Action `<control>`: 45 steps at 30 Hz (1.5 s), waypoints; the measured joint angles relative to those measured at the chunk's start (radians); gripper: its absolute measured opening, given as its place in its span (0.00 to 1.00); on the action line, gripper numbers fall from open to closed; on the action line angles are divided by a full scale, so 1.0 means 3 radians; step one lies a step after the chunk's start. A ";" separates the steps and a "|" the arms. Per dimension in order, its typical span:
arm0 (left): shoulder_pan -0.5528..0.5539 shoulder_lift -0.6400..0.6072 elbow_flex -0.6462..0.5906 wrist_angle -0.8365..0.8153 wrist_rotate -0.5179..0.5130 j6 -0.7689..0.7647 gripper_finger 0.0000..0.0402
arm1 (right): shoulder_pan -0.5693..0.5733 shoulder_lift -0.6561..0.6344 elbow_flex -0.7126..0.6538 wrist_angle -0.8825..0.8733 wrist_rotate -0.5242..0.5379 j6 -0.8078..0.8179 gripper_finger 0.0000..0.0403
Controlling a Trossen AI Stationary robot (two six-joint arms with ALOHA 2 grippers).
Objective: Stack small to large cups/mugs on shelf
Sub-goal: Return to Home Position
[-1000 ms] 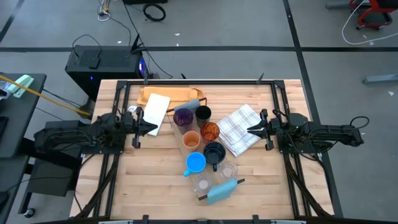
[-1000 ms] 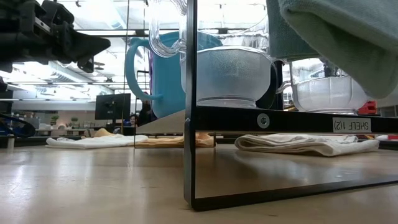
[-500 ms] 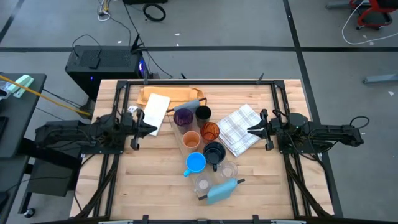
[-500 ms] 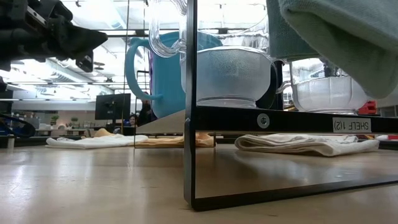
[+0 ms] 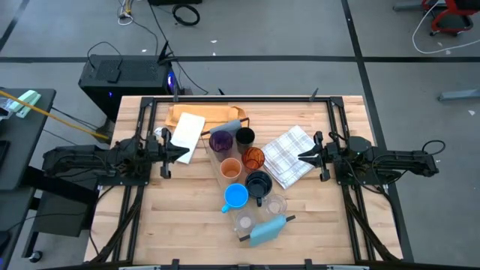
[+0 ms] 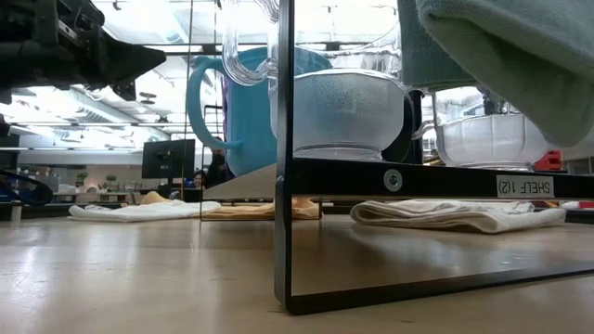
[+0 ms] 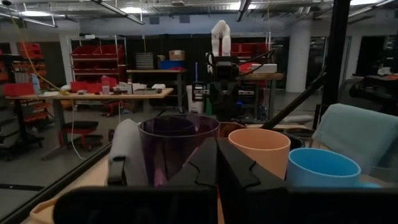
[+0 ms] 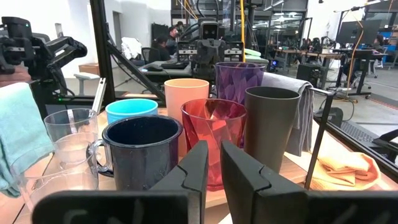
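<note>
All the cups are up on the shelf [image 6: 427,178], which runs slantwise down the middle of the bench [image 5: 187,221] on a black frame. They stand in pairs along it. At the far end are the purple tumbler [image 5: 221,140] and the black cup [image 5: 244,137]. Next come the light orange cup [image 5: 231,169] and the dark orange cup [image 5: 253,158], then the bright blue mug [image 5: 236,196] beside the navy mug [image 5: 259,184]. The two clear glasses [image 5: 275,204] sit at the near end. A blue-grey cloth [image 5: 266,230] is draped over that near end, right next to the glasses.

On the right of the shelf lies a white checked cloth [image 5: 289,156]. On the left, toward the back, there's a folded orange cloth [image 5: 217,112] with a folded white cloth [image 5: 187,133] lying partly on it.

The left gripper [image 5: 182,154] hangs by the white cloth, apart from the cups, with its fingers pressed together and nothing in them. The right gripper [image 5: 301,157] sits over the outer edge of the checked cloth and points at the cups. Its fingers have just a thin gap between them and they're empty too.
</note>
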 joint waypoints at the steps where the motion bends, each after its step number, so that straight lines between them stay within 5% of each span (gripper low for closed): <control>1: 0.0000 0.0000 0.0000 0.0003 0.0000 -0.0006 0.01 | -0.0001 0.0001 0.0000 0.0000 0.0000 0.0000 0.12; 17: -0.0001 0.0003 0.0000 -0.0137 0.0002 -0.0203 0.18 | 0.0000 0.0001 0.0000 0.0000 -0.0001 0.0000 0.12; 45: 0.0000 0.0004 0.0000 -0.0187 0.0002 -0.0088 0.16 | -0.0001 0.0001 0.0000 0.0000 0.0000 0.0000 0.12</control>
